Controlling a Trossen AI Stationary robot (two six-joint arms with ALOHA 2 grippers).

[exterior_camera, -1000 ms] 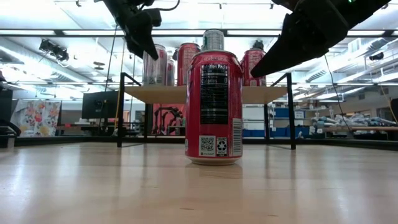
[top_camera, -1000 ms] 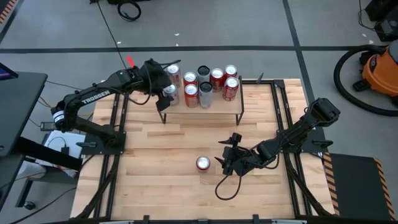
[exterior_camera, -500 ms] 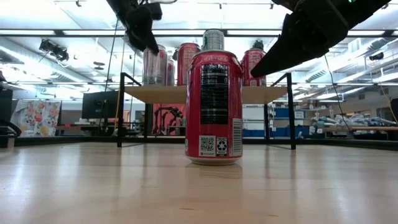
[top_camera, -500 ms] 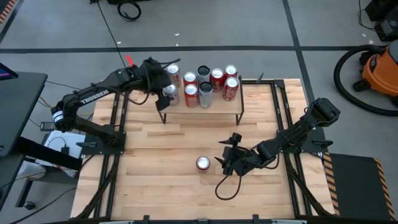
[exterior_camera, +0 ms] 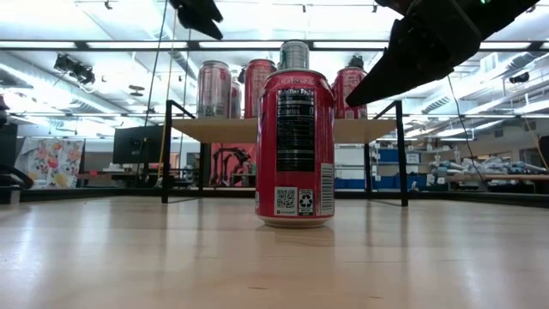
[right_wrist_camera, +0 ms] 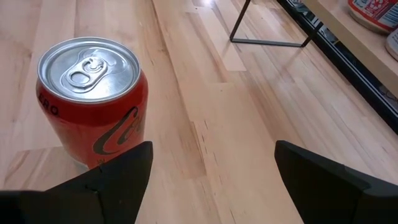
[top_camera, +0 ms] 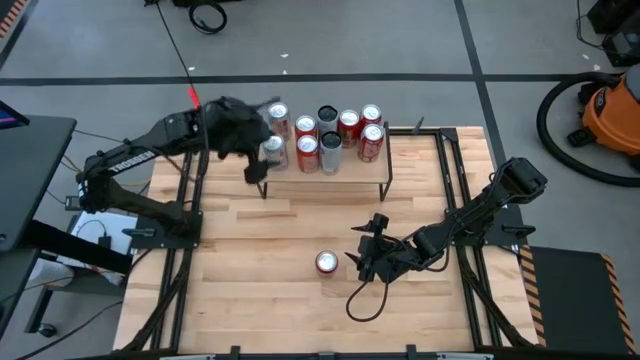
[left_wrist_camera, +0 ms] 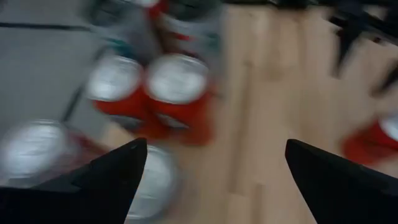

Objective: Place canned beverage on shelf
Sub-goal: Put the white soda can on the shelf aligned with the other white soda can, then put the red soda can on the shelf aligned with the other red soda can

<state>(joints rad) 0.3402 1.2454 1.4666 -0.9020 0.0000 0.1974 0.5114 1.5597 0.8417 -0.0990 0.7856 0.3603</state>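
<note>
A red can [top_camera: 326, 262] stands upright on the tabletop near the middle; the low view shows the same can [exterior_camera: 294, 146] close up. On the shelf [top_camera: 360, 168] at the table's far side stand several red and silver cans. My left gripper [left_wrist_camera: 214, 146] hangs open above the shelf's left end, clear of the cans below it, and shows at the top of the low view [exterior_camera: 199, 15]. My right gripper [right_wrist_camera: 211, 149] stands open low over the table, just right of the red can [right_wrist_camera: 93, 99], which is ahead of one finger and not between the two.
The shelf's thin black legs [right_wrist_camera: 267, 42] stand on the wood beyond my right gripper. Bare tabletop lies between the shelf and the red can. An orange vacuum [top_camera: 610, 110] sits on the floor off the table's far right.
My left gripper has risen from the cans at the shelf's left end and drawn toward the table's left edge, staying open. The cans on the shelf have kept their places. My right gripper and the red can have not moved.
</note>
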